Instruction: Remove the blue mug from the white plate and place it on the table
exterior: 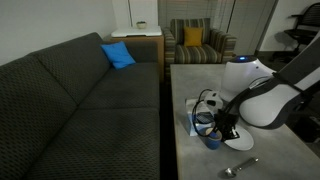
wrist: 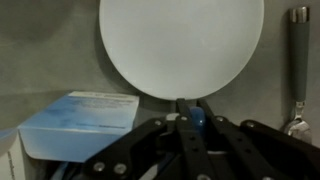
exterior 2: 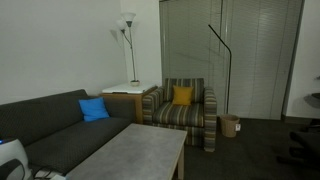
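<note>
The blue mug (exterior: 212,141) is off the white plate (exterior: 243,143), just beside it over the grey table (exterior: 185,85). I cannot tell whether it touches the table. My gripper (exterior: 224,129) is shut on the mug's rim. In the wrist view the fingers (wrist: 190,103) pinch a blue sliver of the mug (wrist: 193,118). The rest of the mug is hidden under the gripper. The empty plate (wrist: 180,45) fills the top of that view. In an exterior view only the table top (exterior 2: 140,150) shows; mug, plate and gripper are out of view.
A white and blue box (exterior: 194,117) (wrist: 80,122) lies close beside the mug. A spoon (exterior: 241,167) (wrist: 298,70) lies near the plate. A dark couch (exterior: 80,95) runs along the table; a striped armchair (exterior: 195,42) stands at its end.
</note>
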Robot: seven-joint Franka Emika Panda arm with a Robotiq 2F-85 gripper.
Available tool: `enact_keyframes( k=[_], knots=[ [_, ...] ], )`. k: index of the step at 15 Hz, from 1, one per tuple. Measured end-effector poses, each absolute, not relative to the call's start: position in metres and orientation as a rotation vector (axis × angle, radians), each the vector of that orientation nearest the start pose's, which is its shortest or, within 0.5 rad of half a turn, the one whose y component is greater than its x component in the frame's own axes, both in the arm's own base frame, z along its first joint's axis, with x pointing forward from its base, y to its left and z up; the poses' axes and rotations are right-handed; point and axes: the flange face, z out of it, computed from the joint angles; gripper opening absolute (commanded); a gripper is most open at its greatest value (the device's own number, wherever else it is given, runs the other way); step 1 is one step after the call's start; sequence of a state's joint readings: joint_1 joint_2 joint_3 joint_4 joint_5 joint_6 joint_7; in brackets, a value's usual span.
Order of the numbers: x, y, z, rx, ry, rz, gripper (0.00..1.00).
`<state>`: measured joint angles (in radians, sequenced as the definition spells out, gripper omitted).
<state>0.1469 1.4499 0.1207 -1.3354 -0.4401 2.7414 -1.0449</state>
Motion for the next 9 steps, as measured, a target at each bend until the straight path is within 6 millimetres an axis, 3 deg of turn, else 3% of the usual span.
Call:
enact_keyframes(
  k=[9],
  knots=[
    [0.598, 0.159, -0.151, 2.166, 2.326, -0.022, 0.03]
  ],
)
